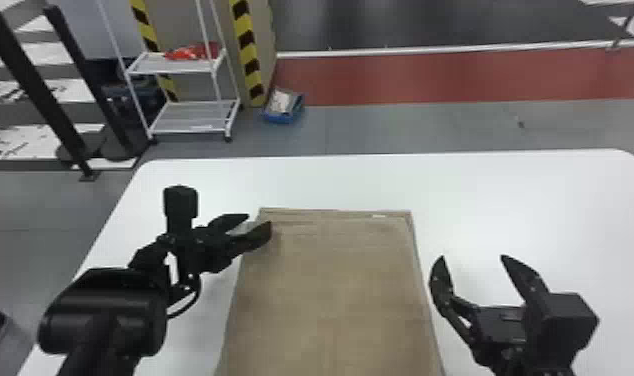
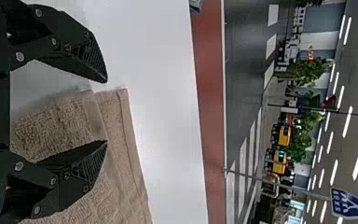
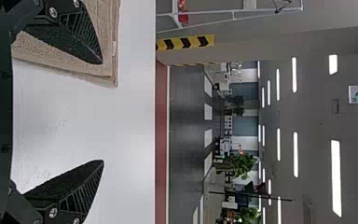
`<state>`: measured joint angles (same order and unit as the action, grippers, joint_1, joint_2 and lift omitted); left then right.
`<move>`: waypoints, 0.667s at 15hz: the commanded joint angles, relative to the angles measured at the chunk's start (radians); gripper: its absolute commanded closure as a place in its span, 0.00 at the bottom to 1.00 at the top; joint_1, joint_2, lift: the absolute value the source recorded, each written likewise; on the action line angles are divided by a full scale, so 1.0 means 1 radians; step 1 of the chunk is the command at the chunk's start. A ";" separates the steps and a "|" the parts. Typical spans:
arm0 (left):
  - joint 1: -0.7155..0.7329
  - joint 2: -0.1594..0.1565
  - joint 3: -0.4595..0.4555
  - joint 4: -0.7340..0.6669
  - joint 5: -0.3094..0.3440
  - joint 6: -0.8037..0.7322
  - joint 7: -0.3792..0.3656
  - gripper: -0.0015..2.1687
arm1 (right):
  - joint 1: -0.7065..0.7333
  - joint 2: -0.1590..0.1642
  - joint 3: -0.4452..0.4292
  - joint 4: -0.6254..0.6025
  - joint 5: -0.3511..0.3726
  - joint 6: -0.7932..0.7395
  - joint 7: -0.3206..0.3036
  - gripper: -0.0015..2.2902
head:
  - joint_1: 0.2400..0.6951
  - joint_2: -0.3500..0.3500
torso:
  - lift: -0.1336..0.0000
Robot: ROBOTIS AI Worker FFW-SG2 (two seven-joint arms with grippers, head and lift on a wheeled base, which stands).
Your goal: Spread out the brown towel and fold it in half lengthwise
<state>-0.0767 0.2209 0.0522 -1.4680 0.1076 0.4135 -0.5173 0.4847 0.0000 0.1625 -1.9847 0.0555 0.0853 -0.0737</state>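
Brown towel (image 1: 331, 300): flat, from the head view's bottom edge to mid-frame, edges layered at its upper end. Right gripper (image 1: 473, 257): lower right, fingers wide apart, empty, beside the towel's right edge; closing there would probably miss the cloth. Left gripper (image 1: 259, 220): left of centre, fingers moderately parted, nothing clamped, at the towel's upper left corner; a shallow pinch could catch one layer only and drag the rest askew. A one-sided lift could skew the lengthwise fold. Count, near to far: one towel, two grippers, one white table (image 1: 331, 182), one shelf cart (image 1: 193, 119) upper left, one blue tray (image 1: 282, 118) upper centre
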 commanded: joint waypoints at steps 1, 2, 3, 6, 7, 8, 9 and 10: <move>0.000 0.000 0.001 0.000 0.000 0.000 -0.001 0.31 | 0.000 0.001 0.000 0.001 0.000 0.000 0.000 0.06 | 1.00 0.65 | 0.07; 0.003 0.000 0.001 -0.002 0.001 0.003 -0.001 0.31 | -0.001 0.001 -0.001 0.003 0.000 0.000 0.000 0.06 | 1.00 0.65 | 0.07; 0.005 0.000 0.001 -0.003 0.003 0.006 -0.003 0.32 | -0.001 0.001 -0.001 0.004 0.000 0.000 0.000 0.06 | 1.00 0.65 | 0.07; 0.014 -0.002 0.008 -0.014 0.004 0.018 -0.004 0.32 | -0.005 0.001 -0.001 0.007 0.000 0.000 0.000 0.06 | 1.00 0.65 | 0.07; 0.023 -0.002 0.014 -0.021 0.007 0.018 -0.004 0.32 | -0.005 0.001 -0.001 0.009 0.000 0.000 0.000 0.06 | 1.00 0.65 | 0.07; 0.031 0.000 0.017 -0.031 0.009 0.021 -0.004 0.32 | -0.006 0.001 -0.001 0.010 0.000 0.000 0.000 0.06 | 1.00 0.65 | 0.07; 0.034 0.002 0.017 -0.037 0.011 0.018 -0.004 0.32 | -0.008 0.001 0.000 0.014 0.000 0.000 0.000 0.06 | 1.00 0.65 | 0.07; 0.034 0.002 0.018 -0.038 0.011 0.021 -0.004 0.32 | -0.011 0.001 0.002 0.015 0.000 0.000 0.000 0.06 | 1.00 0.65 | 0.07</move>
<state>-0.0458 0.2217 0.0687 -1.5013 0.1172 0.4335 -0.5216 0.4772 0.0000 0.1622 -1.9725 0.0552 0.0852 -0.0736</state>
